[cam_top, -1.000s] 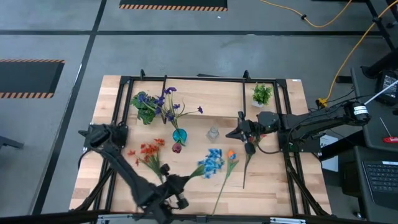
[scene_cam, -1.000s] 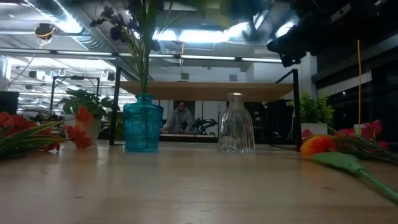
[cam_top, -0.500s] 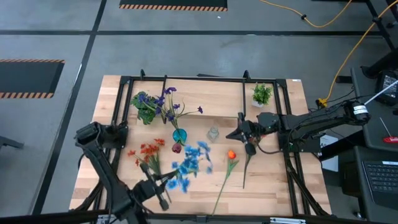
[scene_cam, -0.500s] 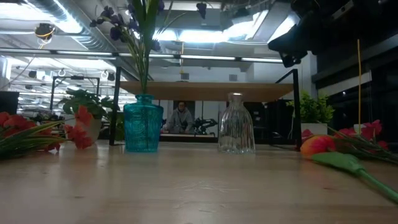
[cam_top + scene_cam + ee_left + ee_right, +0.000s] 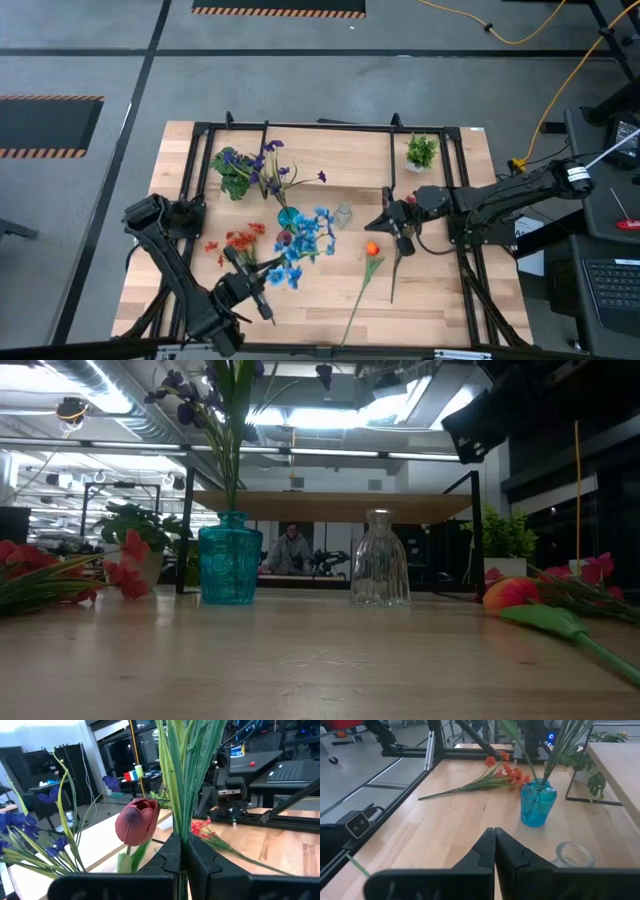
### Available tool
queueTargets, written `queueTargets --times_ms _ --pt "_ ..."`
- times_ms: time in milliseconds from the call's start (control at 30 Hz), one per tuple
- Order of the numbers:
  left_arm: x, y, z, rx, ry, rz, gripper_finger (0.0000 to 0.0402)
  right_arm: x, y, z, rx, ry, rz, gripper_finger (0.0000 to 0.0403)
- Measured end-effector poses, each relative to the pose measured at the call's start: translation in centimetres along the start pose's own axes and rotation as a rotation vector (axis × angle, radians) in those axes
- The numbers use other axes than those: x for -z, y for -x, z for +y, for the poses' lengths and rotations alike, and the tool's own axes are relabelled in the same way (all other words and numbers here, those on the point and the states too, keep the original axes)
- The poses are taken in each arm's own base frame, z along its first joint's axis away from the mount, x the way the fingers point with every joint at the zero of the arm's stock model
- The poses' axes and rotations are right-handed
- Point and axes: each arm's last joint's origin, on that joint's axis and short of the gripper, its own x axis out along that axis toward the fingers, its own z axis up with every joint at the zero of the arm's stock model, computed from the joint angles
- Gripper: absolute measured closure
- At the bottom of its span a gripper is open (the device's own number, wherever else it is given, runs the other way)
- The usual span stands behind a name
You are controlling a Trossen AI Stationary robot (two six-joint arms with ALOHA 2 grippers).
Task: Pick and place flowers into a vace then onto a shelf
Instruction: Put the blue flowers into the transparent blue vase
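I have the left gripper low in the high view, left of centre, its fingers clamped on the green stems of the blue spray, whose blooms hang just beside the blue glass vase. I hold it low on the stems so the blooms lead and the cut ends can, I judge, be tipped up over the vase mouth. That vase stands mid-frame and already carries purple flowers, so it is the natural target (the clear ribbed vase beside it is empty).

The right gripper hovers right of centre, fingers pressed together on nothing, near the orange bud lying on the tabletop. The red-orange spray lies at centre-left.

The shelf spans the middle of the low view behind both vases; no vase stands on it yet.
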Motion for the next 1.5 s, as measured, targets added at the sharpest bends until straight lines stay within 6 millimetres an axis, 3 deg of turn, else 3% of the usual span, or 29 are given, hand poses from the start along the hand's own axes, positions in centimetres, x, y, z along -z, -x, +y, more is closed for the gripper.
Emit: queueTargets --times_ms 200,300,467,700,967,1100,1200,1367,1500 --pt "-0.6 -0.3 0.5 -0.01 0.051 0.01 0.0396 0.0 0.0 0.0 -0.002 -0.001 0.0 0.0398" --pt "-0.3 -0.6 0.1 -0.032 0.092 0.101 0.0396 0.0 0.0 0.0 -0.002 -0.001 0.0 0.0398" --pt "0.1 -1.8 -1.6 -0.021 0.045 0.245 0.0397 0.0 0.0 0.0 -0.002 -0.001 0.0 0.0398" --pt "-0.6 -3.4 -4.5 0.124 -0.041 0.332 0.0397 0.0 0.0 0.0 -0.002 -0.021 0.0 0.0398" --pt "-0.8 -4.2 -8.3 0.349 -0.109 0.304 0.0398 0.0 -0.1 0.7 -0.033 -0.013 0.002 0.0398" --pt "-1.8 -4.2 -9.5 0.491 -0.161 0.236 0.0398 0.0 -0.1 1.4 -0.061 -0.001 0.004 0.0398" --pt "-2.8 -4.2 -10.0 0.591 -0.194 0.164 0.0398 0.1 -0.1 1.7 -0.077 0.004 0.004 0.0398" --pt "-3.4 -4.2 -9.9 0.604 -0.262 0.116 0.0398 0.1 -0.1 1.9 -0.085 0.007 0.004 0.0398" --pt "-3.8 -5.5 -9.6 0.72 -0.269 0.122 0.0398 0.0 -0.1 1.9 -0.084 0.014 0.002 0.0398"
